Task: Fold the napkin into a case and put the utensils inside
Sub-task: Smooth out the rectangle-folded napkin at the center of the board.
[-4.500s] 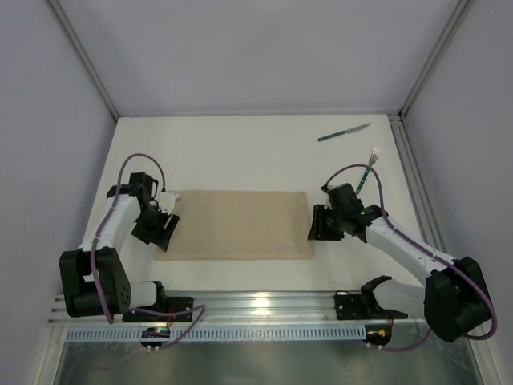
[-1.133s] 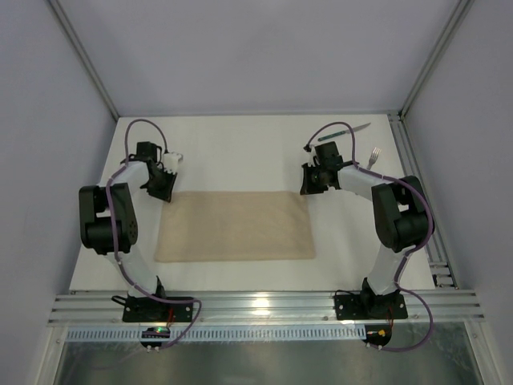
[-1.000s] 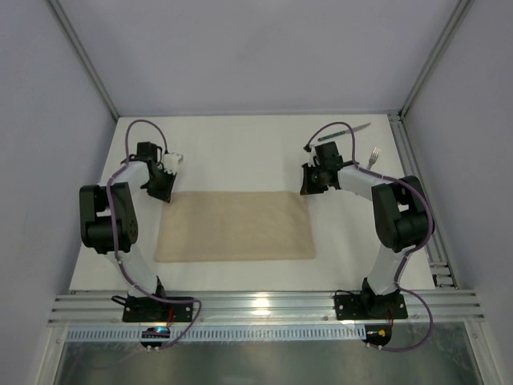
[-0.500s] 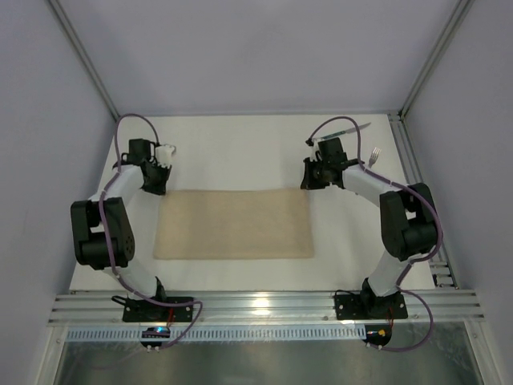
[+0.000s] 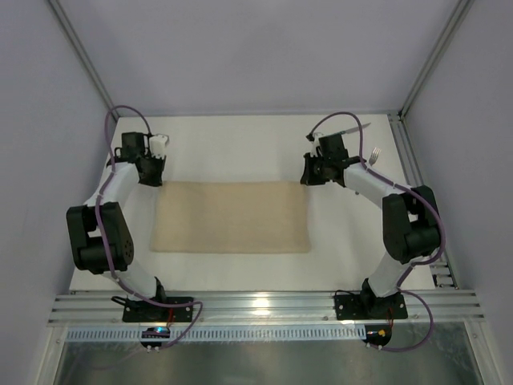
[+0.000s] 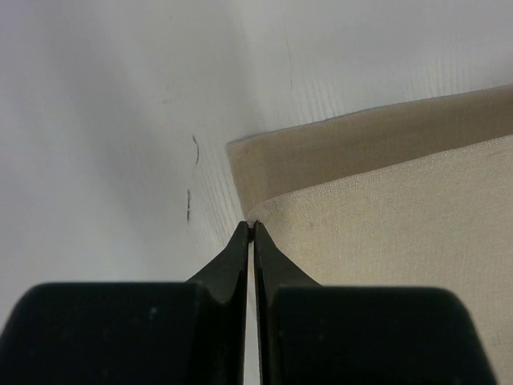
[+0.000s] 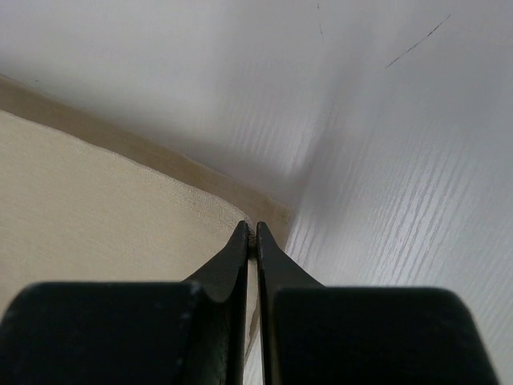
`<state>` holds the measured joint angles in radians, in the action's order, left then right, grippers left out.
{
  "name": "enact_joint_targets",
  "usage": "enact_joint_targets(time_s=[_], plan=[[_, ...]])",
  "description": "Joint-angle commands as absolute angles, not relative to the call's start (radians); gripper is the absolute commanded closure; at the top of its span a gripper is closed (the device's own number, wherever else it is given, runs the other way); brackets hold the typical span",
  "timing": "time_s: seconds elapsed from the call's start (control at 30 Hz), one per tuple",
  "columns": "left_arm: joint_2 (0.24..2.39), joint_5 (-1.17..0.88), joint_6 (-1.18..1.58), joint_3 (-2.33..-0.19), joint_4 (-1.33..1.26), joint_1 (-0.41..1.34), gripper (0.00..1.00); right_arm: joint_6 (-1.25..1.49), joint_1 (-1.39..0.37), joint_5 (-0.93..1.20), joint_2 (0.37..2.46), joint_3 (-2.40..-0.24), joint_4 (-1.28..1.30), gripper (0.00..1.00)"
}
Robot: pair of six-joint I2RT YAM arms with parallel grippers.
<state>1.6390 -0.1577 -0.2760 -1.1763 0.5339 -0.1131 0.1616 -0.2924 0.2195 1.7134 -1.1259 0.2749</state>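
Observation:
The beige napkin (image 5: 231,218) lies folded double in the middle of the table. My left gripper (image 5: 153,173) is shut on its far left corner, and the left wrist view shows the closed tips (image 6: 251,225) pinching the cloth (image 6: 385,216) just off the table. My right gripper (image 5: 309,177) is shut on the far right corner, the tips (image 7: 252,228) nipping the napkin (image 7: 96,200). The knife (image 5: 357,127) lies at the far right, partly behind the right arm's cable. The fork (image 5: 374,152) lies just nearer than the knife, beside the right arm.
Grey walls and metal frame posts (image 5: 84,68) enclose the white table (image 5: 232,144). A rail (image 5: 256,305) with both arm bases runs along the near edge. The right frame rail (image 5: 413,172) runs close to the fork.
Both arms have reached further back over the last second, drawing the napkin's far edge a little away from the bases. The left jaws have finished closing on the corner.

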Motion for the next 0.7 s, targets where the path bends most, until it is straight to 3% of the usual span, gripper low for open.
enact_joint_targets(time_s=[0.0, 0.37, 0.67], plan=[[1.649, -0.161, -0.252, -1.22, 0.48, -0.123, 1.0, 0.172, -0.285, 0.192, 1.725, -1.178, 0.261, 0.96], [1.847, -0.123, -0.267, -1.241, 0.437, -0.123, 1.0, 0.193, -0.282, 0.192, 1.888, -1.25, 0.25, 0.96], [1.847, -0.106, -0.275, -1.233, 0.419, -0.123, 1.0, 0.19, -0.282, 0.178, 1.911, -1.261, 0.253, 0.96]])
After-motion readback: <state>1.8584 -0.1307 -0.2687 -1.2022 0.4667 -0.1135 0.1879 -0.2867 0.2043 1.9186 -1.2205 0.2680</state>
